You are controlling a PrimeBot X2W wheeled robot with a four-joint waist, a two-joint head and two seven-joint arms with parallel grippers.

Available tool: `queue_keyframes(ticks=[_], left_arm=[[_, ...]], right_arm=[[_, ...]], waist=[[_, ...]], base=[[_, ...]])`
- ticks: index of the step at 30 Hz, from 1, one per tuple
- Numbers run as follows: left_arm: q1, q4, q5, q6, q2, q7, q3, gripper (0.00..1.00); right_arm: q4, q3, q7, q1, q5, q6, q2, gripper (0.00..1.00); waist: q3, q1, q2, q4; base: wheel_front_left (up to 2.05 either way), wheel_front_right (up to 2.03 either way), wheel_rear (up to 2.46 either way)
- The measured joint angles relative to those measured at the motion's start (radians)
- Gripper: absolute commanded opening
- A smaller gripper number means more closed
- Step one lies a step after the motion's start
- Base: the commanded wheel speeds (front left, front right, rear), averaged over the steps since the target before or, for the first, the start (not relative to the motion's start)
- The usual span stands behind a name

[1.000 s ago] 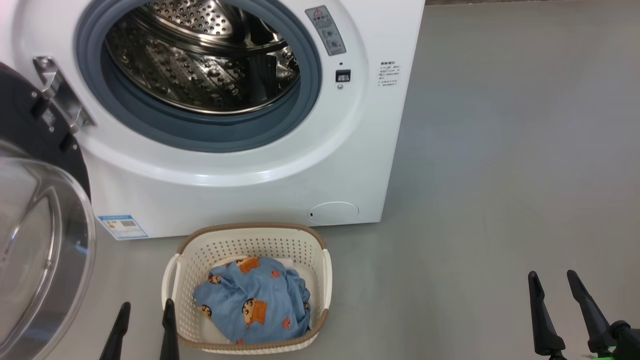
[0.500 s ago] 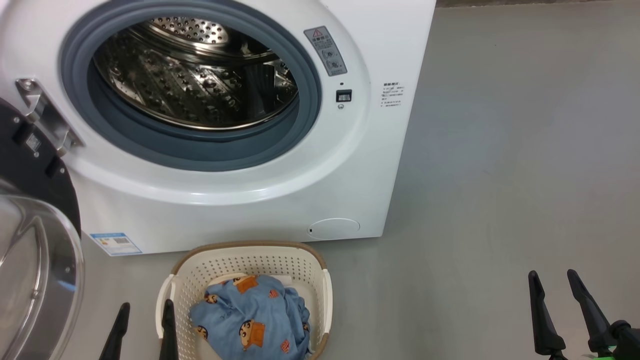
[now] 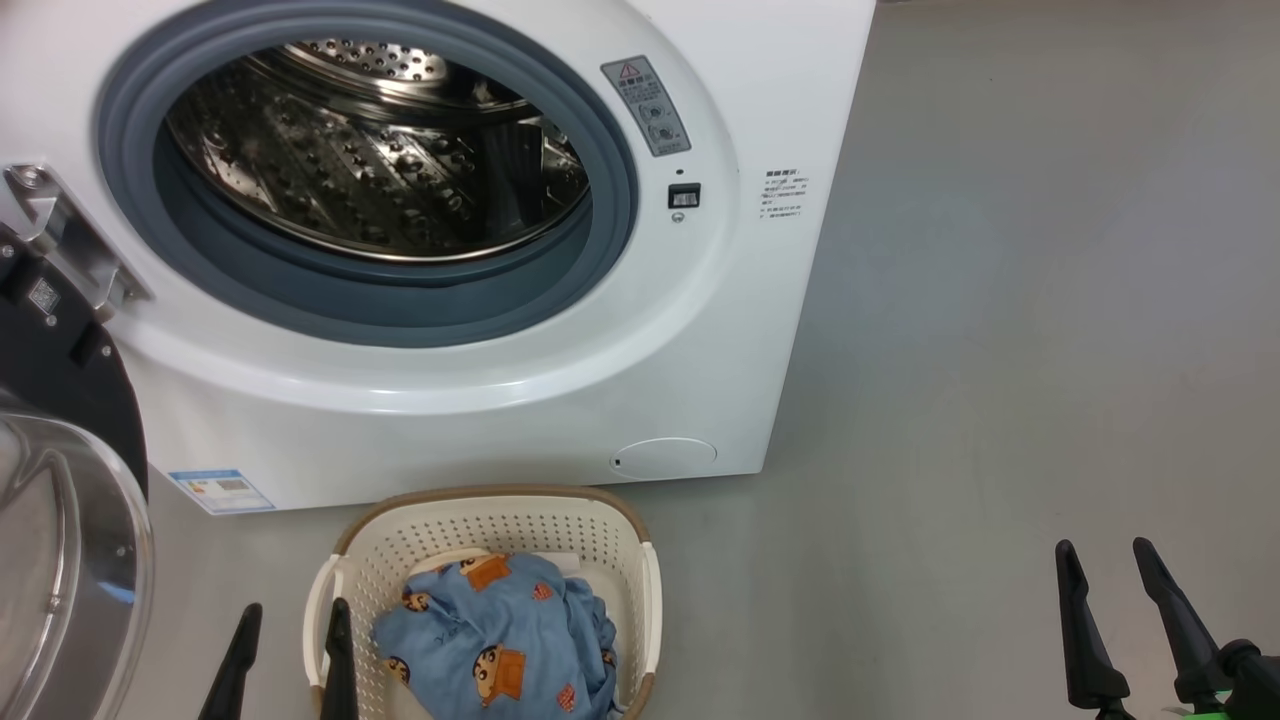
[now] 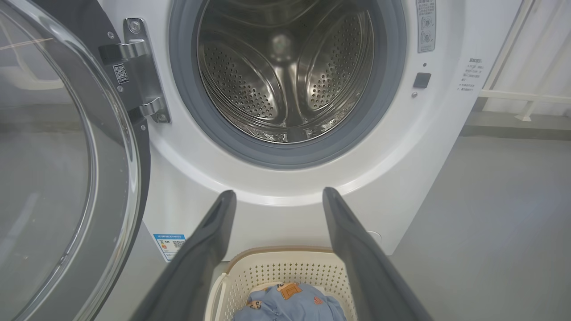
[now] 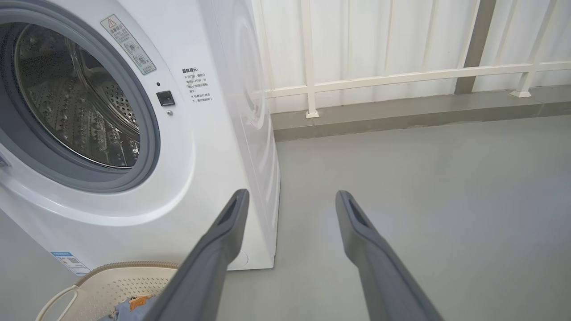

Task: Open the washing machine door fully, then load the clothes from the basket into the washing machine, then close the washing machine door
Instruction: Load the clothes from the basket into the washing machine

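Here, a boxy white washing machine (image 3: pixel 700 330) stands on a smooth grey floor (image 3: pixel 1000 300), with its glossy black round door (image 3: pixel 60 560) of bulging clear glass open at the left. A grey rubber gasket (image 3: pixel 600 200) rings the perforated steel drum (image 3: pixel 380 180). Just in front sits a cream perforated basket (image 3: pixel 480 520) with a brown woven rim, holding crumpled light-blue cartoon-print clothes (image 3: pixel 490 650). The left gripper (image 3: pixel 295 606) and right gripper (image 3: pixel 1103 545) are empty, their dark fingers spread apart.

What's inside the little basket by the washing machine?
The basket holds crumpled light-blue clothes printed with cartoon boys. A white piece peeks out behind them. Whatever lies underneath is covered by the blue fabric.
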Motion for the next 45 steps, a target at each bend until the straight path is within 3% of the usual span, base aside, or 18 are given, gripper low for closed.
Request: queue_keyframes(ticks=[20,37,45], left_arm=[[-0.029,0.050,0.032,-0.019,0.000,0.000,0.024,1.00],[-0.147,0.266,-0.017,-0.054,0.019,0.003,0.028,1.00],[-0.240,0.371,-0.066,-0.058,0.052,0.076,0.007,1.00]], right_arm=[[-0.002,0.013,0.000,-0.032,0.000,0.000,0.016,1.00],[0.002,0.049,0.000,-0.108,0.030,0.000,0.019,1.00],[0.002,0.082,0.000,-0.145,0.072,0.000,0.019,1.00]], waist=[[0.070,0.0000,0.0000,-0.029],[0.182,0.0000,0.0000,-0.116],[0.256,0.0000,0.0000,-0.160]], base=[[0.00,0.00,0.00],[0.00,0.00,0.00],[0.00,0.00,0.00]])
